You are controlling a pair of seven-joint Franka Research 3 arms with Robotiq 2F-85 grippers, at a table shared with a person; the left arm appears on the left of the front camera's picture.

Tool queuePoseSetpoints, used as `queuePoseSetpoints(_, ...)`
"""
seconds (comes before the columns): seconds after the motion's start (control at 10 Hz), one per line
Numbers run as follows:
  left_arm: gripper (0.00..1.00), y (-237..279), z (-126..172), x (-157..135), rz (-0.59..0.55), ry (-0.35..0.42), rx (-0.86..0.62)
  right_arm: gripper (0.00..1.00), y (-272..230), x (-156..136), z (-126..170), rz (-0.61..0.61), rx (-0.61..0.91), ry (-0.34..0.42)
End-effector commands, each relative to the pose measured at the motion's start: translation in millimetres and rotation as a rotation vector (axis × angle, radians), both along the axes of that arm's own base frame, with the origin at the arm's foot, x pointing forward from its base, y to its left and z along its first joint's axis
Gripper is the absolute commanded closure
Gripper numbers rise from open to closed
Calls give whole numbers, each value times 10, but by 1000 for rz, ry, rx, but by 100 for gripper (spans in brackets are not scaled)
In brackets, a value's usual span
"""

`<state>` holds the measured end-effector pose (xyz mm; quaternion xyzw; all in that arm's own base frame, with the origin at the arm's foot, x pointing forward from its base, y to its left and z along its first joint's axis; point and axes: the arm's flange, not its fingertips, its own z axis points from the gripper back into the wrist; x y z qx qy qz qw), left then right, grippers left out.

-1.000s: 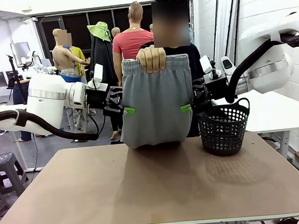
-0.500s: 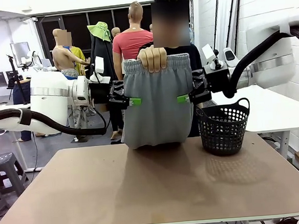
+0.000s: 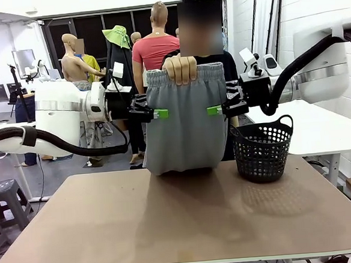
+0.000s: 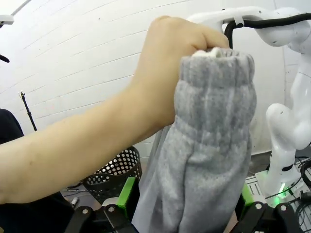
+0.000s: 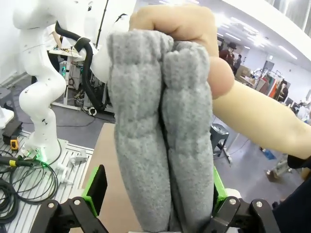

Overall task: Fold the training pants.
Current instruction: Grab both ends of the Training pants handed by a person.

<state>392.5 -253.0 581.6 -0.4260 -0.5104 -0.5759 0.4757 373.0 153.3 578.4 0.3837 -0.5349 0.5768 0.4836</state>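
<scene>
Standing at the far right of the brown table [image 3: 170, 222], a black mesh basket [image 3: 263, 155] is seen, and just left of it the grey training pants [image 3: 185, 137] hang in the air at the far edge. The pants are flanked at mid-height by the left gripper [image 3: 160, 114] and the right gripper [image 3: 214, 110], each with jaws spread wide and a side edge of the cloth between its fingers. Higher up, the gathered waistband is clutched in a person's closed hand [image 3: 179, 69].
</scene>
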Motion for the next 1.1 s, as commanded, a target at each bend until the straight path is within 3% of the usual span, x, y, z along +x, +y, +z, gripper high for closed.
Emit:
queuePoseSetpoints(0.0,0,-56,6,26,17,4,-47,0,41,76,33,-45,26,51)
queuePoseSetpoints(0.3,0,-129,14,56,15,-18,-68,0,45,141,67,-40,100,94)
queuePoseSetpoints(0.6,0,-134,4,68,11,-10,-84,0,148,194,55,45,106,144)
queuePoseSetpoints(0.7,8,-148,-8,76,14,-32,-86,0,186,206,44,58,91,173)
queuePoseSetpoints(0.8,28,-156,-12,99,34,-62,-101,0,214,215,33,79,82,203)
queuePoseSetpoints(1.0,68,-181,-17,112,68,-70,-99,36,220,214,36,69,66,221)
